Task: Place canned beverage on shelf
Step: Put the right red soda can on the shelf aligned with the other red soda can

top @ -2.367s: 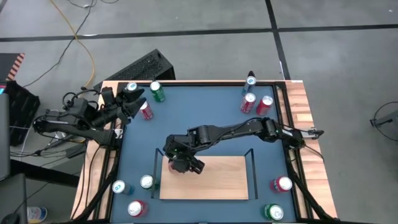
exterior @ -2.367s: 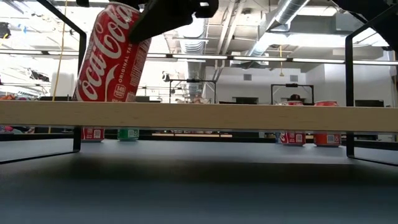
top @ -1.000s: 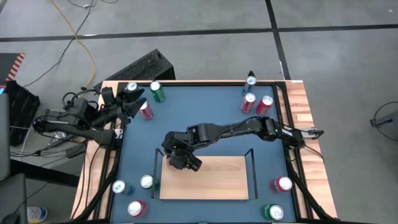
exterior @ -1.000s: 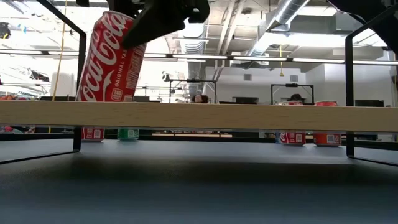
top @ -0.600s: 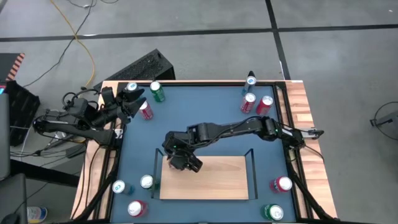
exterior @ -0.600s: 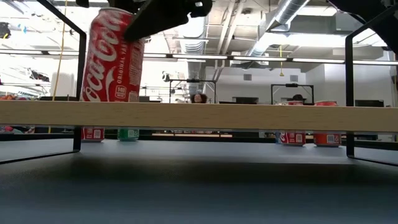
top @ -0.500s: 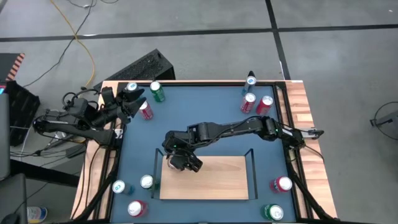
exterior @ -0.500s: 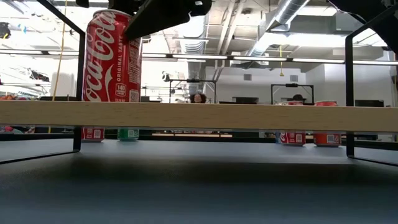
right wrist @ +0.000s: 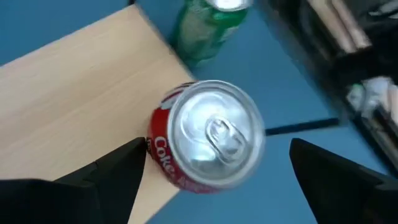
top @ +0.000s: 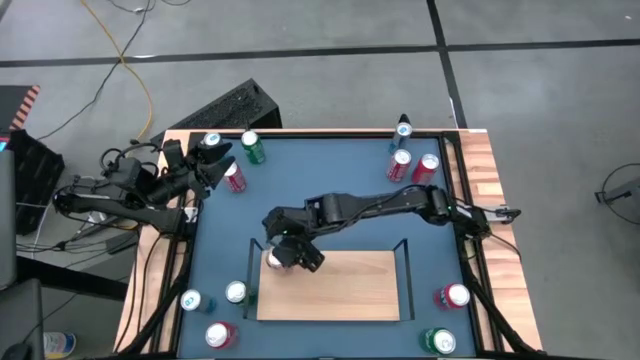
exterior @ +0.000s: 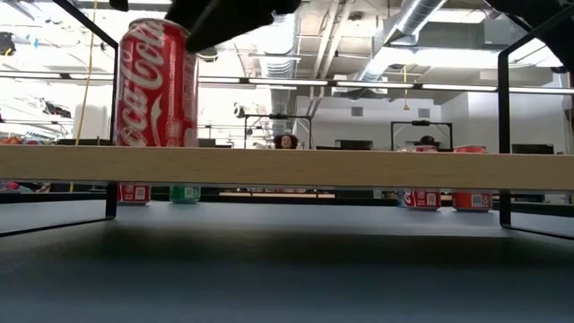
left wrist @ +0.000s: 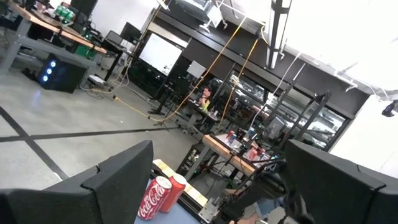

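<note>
The red can (exterior: 154,85) stood upright on the shelf (top: 335,285), at the board's far left corner beside its black end rail (exterior: 117,126); the right wrist view showed its silver top (right wrist: 214,132) from above, with pale wood under it and a green can (right wrist: 208,25) on the blue surface just past the board's edge. The right gripper (top: 288,250) hung directly above the can; its jaws were spread wide to either side of the can's top and gripped nothing. The left gripper (top: 205,165) waited near the table's far left corner, jaws fully released and empty.

The table (top: 300,180) had a dark blue top framed by wooden edge strips (top: 480,190); the shelf lay toward its near side. Loose cans stood in groups at the corners: a red can (top: 234,177) and a green one (top: 252,147) far left; two red cans (top: 412,166) far right; several at the near left (top: 220,334) and near right (top: 452,296).

Around the table lay grey concrete floor (top: 320,60) crossed by dark lines, with a yellow cable (top: 135,70); the low view showed an open workshop with ceiling ducts (exterior: 413,18) and distant desks (exterior: 413,135).
</note>
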`<state>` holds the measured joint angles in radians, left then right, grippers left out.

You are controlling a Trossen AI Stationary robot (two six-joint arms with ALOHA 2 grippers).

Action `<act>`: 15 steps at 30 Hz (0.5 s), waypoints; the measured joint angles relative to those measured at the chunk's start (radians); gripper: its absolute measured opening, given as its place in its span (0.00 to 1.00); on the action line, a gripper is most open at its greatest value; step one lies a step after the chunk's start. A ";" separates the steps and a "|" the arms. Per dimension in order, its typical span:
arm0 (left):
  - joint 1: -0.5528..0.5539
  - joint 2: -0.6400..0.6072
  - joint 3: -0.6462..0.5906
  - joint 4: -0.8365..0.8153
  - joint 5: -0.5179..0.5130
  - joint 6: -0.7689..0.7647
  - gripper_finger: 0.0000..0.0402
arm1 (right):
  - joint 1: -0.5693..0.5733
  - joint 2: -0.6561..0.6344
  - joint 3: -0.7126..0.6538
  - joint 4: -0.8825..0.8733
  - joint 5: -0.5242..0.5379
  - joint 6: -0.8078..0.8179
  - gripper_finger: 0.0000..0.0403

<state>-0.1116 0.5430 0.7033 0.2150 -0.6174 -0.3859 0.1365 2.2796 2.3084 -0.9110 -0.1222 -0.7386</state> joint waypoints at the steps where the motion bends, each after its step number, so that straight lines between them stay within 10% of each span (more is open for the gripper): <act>1: 0.000 0.000 0.000 0.000 0.000 0.000 0.88 | -0.002 -0.009 -0.001 -0.020 0.003 0.005 0.95; 9: 0.000 0.000 0.000 -0.001 0.000 -0.001 0.88 | -0.045 -0.084 -0.001 -0.125 0.014 0.143 0.95; 15: 0.000 0.000 0.000 -0.012 0.008 -0.002 0.88 | -0.111 -0.143 -0.001 -0.262 -0.175 0.337 0.95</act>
<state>-0.1116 0.5430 0.7033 0.2026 -0.6097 -0.3882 0.0259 2.1365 2.3070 -1.1727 -0.2971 -0.4018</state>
